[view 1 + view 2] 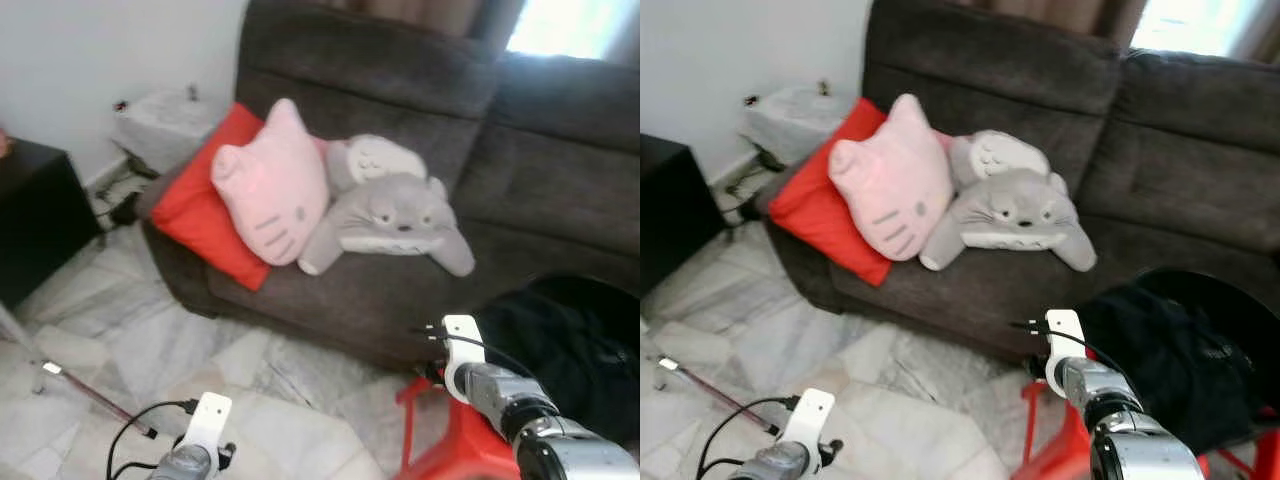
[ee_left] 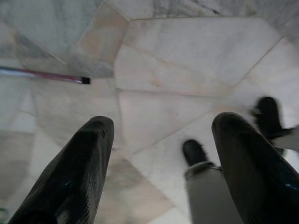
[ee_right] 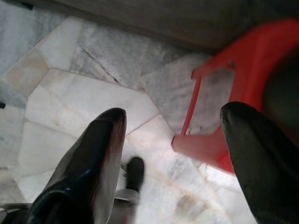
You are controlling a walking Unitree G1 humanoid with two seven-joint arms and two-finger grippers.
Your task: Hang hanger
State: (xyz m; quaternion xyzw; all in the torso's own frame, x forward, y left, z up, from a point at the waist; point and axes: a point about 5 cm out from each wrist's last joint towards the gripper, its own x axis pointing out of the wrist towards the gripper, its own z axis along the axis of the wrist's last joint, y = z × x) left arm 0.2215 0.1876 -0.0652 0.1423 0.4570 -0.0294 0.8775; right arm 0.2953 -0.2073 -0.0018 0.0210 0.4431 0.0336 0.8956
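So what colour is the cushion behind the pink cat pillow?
Red cushion, clearest in the left eye view.

The red stool is cut off at the frame's bottom edge.

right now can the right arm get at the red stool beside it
Probably yes. The right gripper hangs open over the floor, with the red stool close beside its fingers and nothing between them. The black cloth piled on the stool covers the seat, so only the frame looks graspable.

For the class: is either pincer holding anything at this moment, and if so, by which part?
Nothing is held. The left pincer is open over bare floor tiles, and the right pincer is open over the floor beside the red stool.
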